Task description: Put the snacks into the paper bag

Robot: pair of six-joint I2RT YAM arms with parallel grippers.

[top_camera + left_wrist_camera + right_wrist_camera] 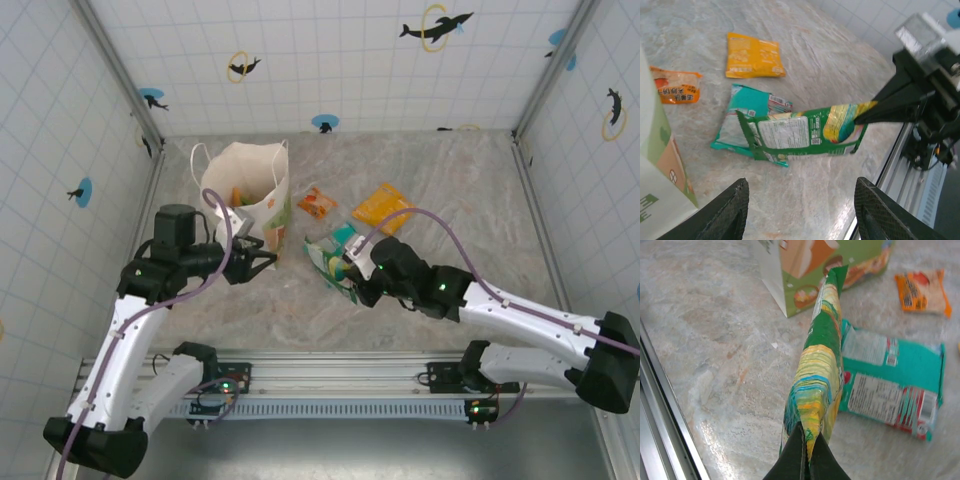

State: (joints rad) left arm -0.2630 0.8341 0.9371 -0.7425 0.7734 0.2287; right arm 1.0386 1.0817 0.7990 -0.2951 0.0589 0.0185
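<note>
Tabletop (450,180) marbled, walls (340,60) tiled — packet (800,132) pinched.

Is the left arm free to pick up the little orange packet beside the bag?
Probably yes: the left gripper is open and empty, and the small orange packet lies uncovered just beyond it.

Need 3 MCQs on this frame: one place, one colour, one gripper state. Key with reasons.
1. Where is the small orange packet?
A) inside the paper bag
B) on the table, between the bag and the yellow packet
C) in the left gripper

2. Colour of the held packet in the right gripper?
A) purple
B) green
C) orange-red

3. State of the left gripper?
A) open, empty
B) shut on a bag handle
C) shut on a purple packet

Key:
1 B: the top view shows it lying right of the bag.
2 B: both wrist views show a green wrapper pinched.
3 A: its fingers stand apart with nothing between.
</note>
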